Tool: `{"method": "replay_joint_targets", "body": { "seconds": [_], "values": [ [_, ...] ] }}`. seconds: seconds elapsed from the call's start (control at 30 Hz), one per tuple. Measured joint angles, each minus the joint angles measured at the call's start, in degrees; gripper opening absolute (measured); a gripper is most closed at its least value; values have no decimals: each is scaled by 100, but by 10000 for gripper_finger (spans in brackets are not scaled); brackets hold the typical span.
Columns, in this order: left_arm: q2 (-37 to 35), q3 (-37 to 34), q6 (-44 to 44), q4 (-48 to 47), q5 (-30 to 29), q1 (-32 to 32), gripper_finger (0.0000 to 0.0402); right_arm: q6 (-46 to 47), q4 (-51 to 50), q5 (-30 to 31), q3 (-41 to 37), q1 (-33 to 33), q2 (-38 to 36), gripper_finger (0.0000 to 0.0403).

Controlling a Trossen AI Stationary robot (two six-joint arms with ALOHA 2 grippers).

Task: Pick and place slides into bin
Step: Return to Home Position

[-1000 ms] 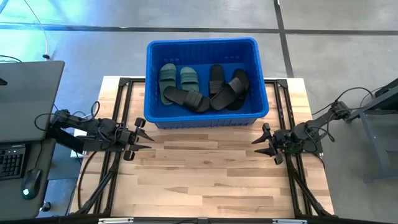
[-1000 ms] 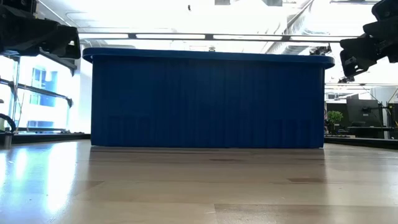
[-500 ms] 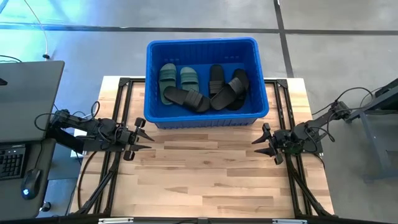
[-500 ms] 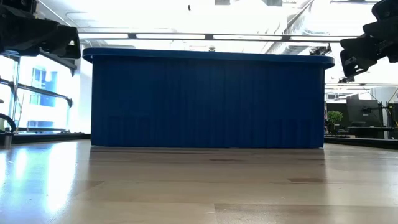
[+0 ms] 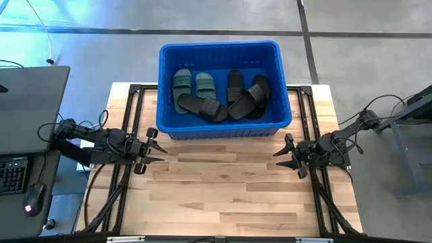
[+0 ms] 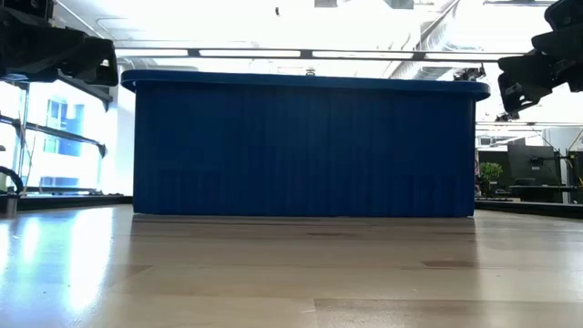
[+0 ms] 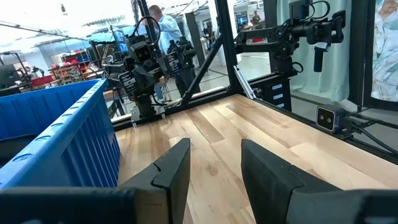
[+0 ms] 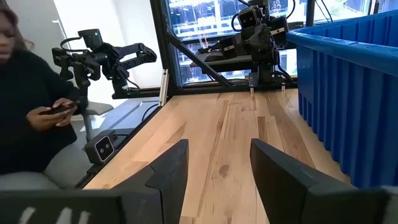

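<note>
High view: bin (image 5: 223,127), blue, upright, open side up, on the table (image 5: 223,196)

Contents of bin: six slides, none outside it
- two green slides (image 5: 182,84), side by side against the bin's left part, long axes running from front wall to back wall
- one black slide (image 5: 202,108), crosswise at the bin's front wall, partly over the green pair's heels
- three more black (image 5: 246,102), in the bin's right part, one straight, two tilted and overlapping

Left gripper (image 5: 160,147): outside the bin, just off its front-left corner, fingers (image 7: 171,171) partly open, holding nothing, bare wood between them in the left wrist view, bin wall (image 7: 68,137) alongside

Right gripper (image 5: 282,155): outside the bin, just off its front-right corner, fingers (image 8: 168,168) likewise partly open and empty, bin wall (image 8: 348,93) alongside

Low view: bin's front wall (image 6: 301,146) only, contents hidden behind it

Deciding relation: every slide beyond the bin's front wall from both sets of fingers, green pair on the left arm's side, most black ones on the right arm's; nothing near the bin left to pick

Judgement: placing apparently complete, both arms already at rest clear of the bin

Also noted: person (image 8: 25,106), seated beyond the table, well apart from the bin
</note>
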Motion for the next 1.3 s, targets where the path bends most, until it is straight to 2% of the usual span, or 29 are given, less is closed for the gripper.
{"method": "replay_joint_targets", "body": {
  "seconds": [1.3],
  "values": [
    [1,0,0,0,0,0,127,1,0,1,-2,0,0,165]
  ]
}}
